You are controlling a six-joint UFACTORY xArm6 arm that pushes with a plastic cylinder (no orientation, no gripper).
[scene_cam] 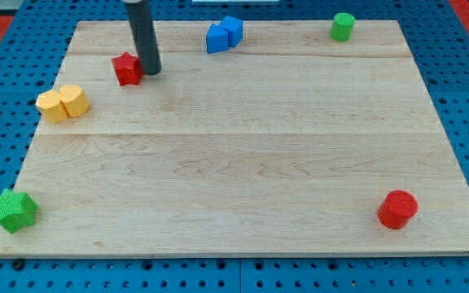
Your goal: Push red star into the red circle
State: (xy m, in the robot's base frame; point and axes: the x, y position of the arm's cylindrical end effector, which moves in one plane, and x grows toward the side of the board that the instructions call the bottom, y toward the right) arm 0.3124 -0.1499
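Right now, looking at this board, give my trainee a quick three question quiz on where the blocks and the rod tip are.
1. True or false: my tip sits just to the view's right of the red star.
2. Which block lies at the view's bottom left? A) green star B) blue block C) yellow block
3. Fill in: the red circle lies near the view's bottom ____ corner of the wooden board.

Key: 1 true; 2 A; 3 right.

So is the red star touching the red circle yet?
No, they are apart. The red star sits near the board's top left beside my tip, while the red circle is far off at the bottom right.
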